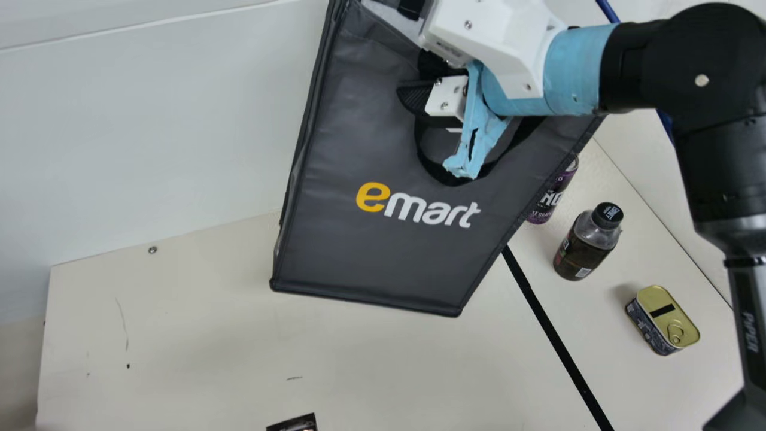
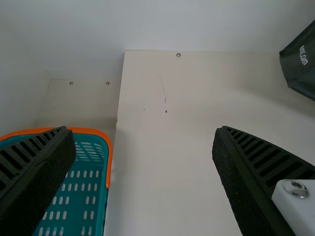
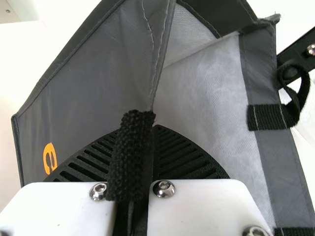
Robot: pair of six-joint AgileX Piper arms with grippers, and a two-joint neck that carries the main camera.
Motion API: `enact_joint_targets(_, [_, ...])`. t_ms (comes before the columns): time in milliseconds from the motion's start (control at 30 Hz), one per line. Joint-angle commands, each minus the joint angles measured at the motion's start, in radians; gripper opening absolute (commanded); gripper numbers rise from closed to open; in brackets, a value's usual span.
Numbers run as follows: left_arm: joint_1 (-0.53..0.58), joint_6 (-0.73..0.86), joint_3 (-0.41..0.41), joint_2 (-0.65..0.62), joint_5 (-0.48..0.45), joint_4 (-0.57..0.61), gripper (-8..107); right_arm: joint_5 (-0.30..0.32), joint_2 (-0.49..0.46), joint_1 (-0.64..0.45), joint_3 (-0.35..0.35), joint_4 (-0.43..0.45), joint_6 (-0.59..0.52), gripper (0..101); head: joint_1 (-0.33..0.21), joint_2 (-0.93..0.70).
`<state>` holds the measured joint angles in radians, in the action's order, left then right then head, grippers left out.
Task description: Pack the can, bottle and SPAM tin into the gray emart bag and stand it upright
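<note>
Gray emart bag (image 1: 383,257): held up aslant over the cream table (image 1: 179,341), base not standing flat; its mouth gapes enough to show pale lining (image 3: 211,78); packing looks yet to begin, with all three goods outside
Right gripper (image 3: 146,132): closed, with one panel's edge pinched between its fingers; a hold on so thin an edge could slip or let the bag pivot, since its weight hangs to one side of the pinch
Black handle (image 1: 446,178): loops down over the front panel beside that gripper; it could snag on the fingers at release and tip the bag over again
Can (image 1: 552,194): partly behind the bag's edge; whether they touch I cannot tell; a swing or careless lowering could topple it, this being the likeliest mishap
Bottle (image 1: 585,244): standing just beside the can; tall enough that a falling can or a sweeping bag corner might take it down
SPAM tin (image 1: 664,320): lid up, farther out; low and broad, so probably the safest
Left gripper (image 2: 142,135): wide apart, nothing between its fingers, near the orange-rimmed basket (image 2: 104,142); it lends the bag no support, so the far side may sag or fold shut if set down with one arm
</note>
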<state>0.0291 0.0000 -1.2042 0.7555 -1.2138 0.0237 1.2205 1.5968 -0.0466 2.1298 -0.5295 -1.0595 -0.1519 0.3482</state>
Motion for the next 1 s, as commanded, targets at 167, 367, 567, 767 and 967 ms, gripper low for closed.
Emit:
enact_joint_targets(167, [0.000, 0.000, 0.000, 0.000, 0.000, 0.000, 90, -0.001, -0.077, 0.024, -0.056, 0.015, 0.001, 0, -0.023, 0.001])
enact_joint_targets(367, [0.000, 0.000, 0.000, 0.000, 0.000, 0.000, 90, -0.001, -0.135, 0.051, -0.102, 0.038, 0.006, 0, -0.023, 0.001])
enact_joint_targets(567, [0.000, 0.000, 0.000, 0.000, 0.000, 0.000, 90, -0.001, -0.183, 0.072, -0.149, 0.061, 0.013, 0, -0.023, 0.001])
enact_joint_targets(767, [0.000, 0.000, 0.000, 0.000, 0.000, 0.000, 90, -0.001, -0.227, 0.096, -0.208, 0.083, 0.019, 0, -0.023, 0.001])
enact_joint_targets(967, [0.000, 0.000, 0.000, 0.000, 0.000, 0.000, 90, -0.001, -0.268, 0.130, -0.282, 0.110, 0.028, 0, -0.023, 0.001])
